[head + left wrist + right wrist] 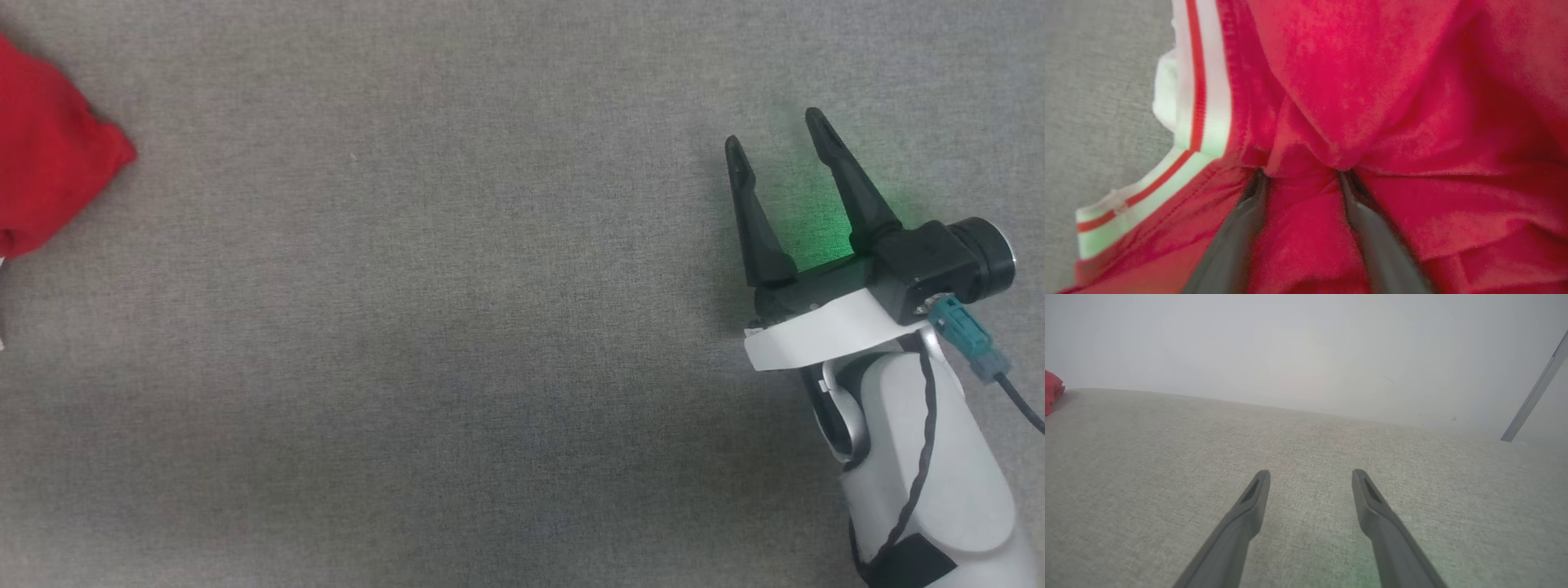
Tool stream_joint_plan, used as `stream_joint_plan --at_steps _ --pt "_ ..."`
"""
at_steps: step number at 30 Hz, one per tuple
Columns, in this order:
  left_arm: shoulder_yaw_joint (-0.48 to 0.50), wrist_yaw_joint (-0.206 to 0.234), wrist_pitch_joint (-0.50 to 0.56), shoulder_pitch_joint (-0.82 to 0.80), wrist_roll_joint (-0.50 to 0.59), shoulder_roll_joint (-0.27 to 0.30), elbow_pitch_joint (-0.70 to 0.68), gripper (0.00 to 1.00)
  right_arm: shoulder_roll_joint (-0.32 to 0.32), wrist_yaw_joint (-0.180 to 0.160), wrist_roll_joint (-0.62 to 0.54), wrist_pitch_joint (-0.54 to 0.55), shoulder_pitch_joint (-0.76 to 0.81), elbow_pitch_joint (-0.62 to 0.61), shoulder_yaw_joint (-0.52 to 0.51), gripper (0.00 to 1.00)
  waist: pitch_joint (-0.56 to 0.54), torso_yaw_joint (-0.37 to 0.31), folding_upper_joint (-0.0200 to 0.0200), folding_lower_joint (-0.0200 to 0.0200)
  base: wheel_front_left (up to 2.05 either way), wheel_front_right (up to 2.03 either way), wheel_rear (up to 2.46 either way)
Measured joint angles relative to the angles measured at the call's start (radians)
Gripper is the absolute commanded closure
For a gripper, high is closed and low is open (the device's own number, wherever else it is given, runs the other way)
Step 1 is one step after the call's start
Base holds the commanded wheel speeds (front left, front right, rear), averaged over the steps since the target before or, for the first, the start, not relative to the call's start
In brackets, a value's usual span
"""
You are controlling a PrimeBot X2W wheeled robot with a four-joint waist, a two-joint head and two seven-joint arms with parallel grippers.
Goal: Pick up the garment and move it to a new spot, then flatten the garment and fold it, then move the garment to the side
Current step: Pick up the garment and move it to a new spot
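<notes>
Folds of the garment [1355,81] hide the spread fingertips of the left gripper [1302,173]; the right gripper [773,129] gapes wide, empty.

Left gripper [1302,175] fingers spread apart, tips tucked under a fold of the red jersey [1363,81]. White/red striped trim [1200,81] at left, w/ grey desk [1098,102] beyond.

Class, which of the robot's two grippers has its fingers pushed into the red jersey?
The left gripper: its spread fingers vanish under folds of the garment. The right gripper stands open over the bare grey surface, apart from it.
</notes>
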Motion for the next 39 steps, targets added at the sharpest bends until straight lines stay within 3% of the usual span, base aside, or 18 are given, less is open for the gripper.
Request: stream_joint_plan --at_steps 6,12,19,24,27,31,32,33,39 --pt "-0.081 -0.001 -0.185 0.018 0.025 -0.018 0.013 1.00 0.005 0.000 0.002 0.000 0.001 0.016 0.009 0.00 -0.057 0.012 -0.0001 0.0000 0.00 0.00 0.00" --pt "-0.165 -0.001 -0.268 0.028 0.005 -0.011 -0.049 1.00 0.020 0.000 0.021 0.000 0.029 0.042 0.008 0.00 -0.152 0.017 -0.0001 0.0001 0.00 0.00 0.00" --pt "-0.316 -0.001 -0.275 0.018 -0.084 0.027 -0.300 1.00 0.031 0.000 0.053 0.000 0.069 0.049 -0.009 0.00 -0.245 -0.003 -0.0001 0.0001 0.00 0.00 0.00" --pt "-0.481 -0.001 -0.226 -0.027 -0.153 0.021 -0.564 1.00 0.033 0.000 0.097 0.000 0.098 0.046 -0.022 0.00 -0.265 -0.067 -0.0001 0.0001 0.00 0.00 0.00" --pt "-0.564 -0.001 -0.182 -0.067 -0.197 -0.016 -0.670 1.00 0.034 0.000 0.139 0.000 0.104 0.041 -0.024 0.00 -0.261 -0.107 -0.0001 0.0001 0.00 0.00 0.00" --pt "-0.666 -0.001 -0.135 -0.147 -0.246 -0.111 -0.757 1.00 0.034 0.000 0.189 0.000 0.101 0.030 -0.031 0.00 -0.238 -0.164 -0.0001 0.0001 0.00 0.00 0.00" --pt "-0.666 -0.001 -0.135 -0.147 -0.246 -0.111 -0.757 1.00 0.034 0.000 0.189 0.000 0.101 0.030 -0.031 0.00 -0.238 -0.164 -0.0001 0.0001 0.00 0.00 0.00" --pt "-0.717 -0.001 -0.127 -0.183 -0.257 -0.163 -0.767 1.00 0.033 0.000 0.214 0.000 0.097 0.025 -0.032 0.00 -0.221 -0.192 -0.0001 0.0001 0.00 0.00 0.00" --pt "-0.834 -0.001 -0.146 -0.238 -0.273 -0.240 -0.686 1.00 0.034 0.000 0.266 0.000 0.080 0.018 -0.027 0.00 -0.174 -0.266 -0.0001 0.0001 0.00 0.00 0.00"
